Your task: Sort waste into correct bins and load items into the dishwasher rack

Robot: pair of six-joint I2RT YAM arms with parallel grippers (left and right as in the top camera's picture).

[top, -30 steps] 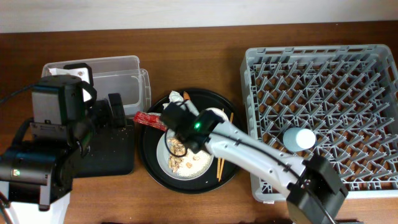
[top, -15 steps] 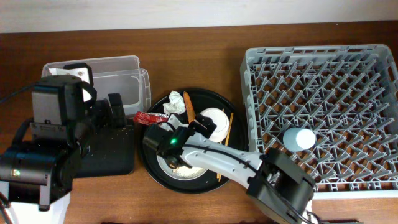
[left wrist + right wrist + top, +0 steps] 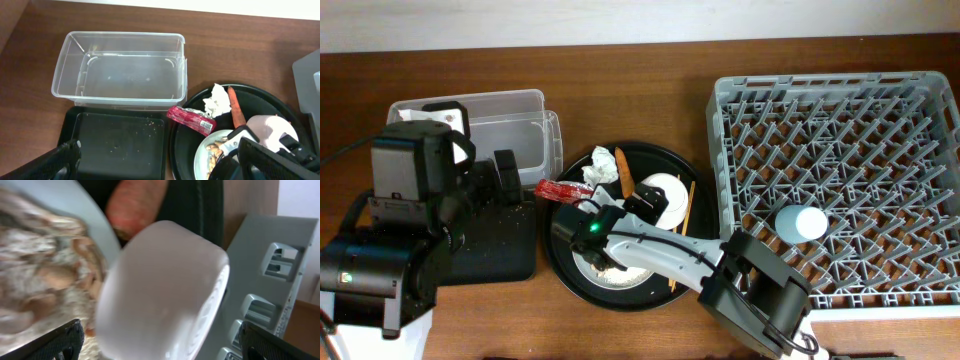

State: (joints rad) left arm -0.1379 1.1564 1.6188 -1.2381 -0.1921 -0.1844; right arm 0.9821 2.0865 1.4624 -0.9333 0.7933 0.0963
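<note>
One blue cup [image 3: 802, 221] in rack [image 3: 840, 110], overhead only

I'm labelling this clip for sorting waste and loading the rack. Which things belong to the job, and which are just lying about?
Job: red wrapper, tissue, carrot piece, food scraps, plate, white bowl, chopsticks, blue cup, clear tub, black rectangular tray, dishwasher rack.
Lying about: round black tray.

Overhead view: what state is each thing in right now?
clear tub: empty
black tray: crumbs only
grey plate: food scraps on it
white bowl: on round tray, unloaded
wrapper: unsorted, across round tray's rim
blue cup: in the rack
left hand: open, empty
right hand: open, empty
</note>
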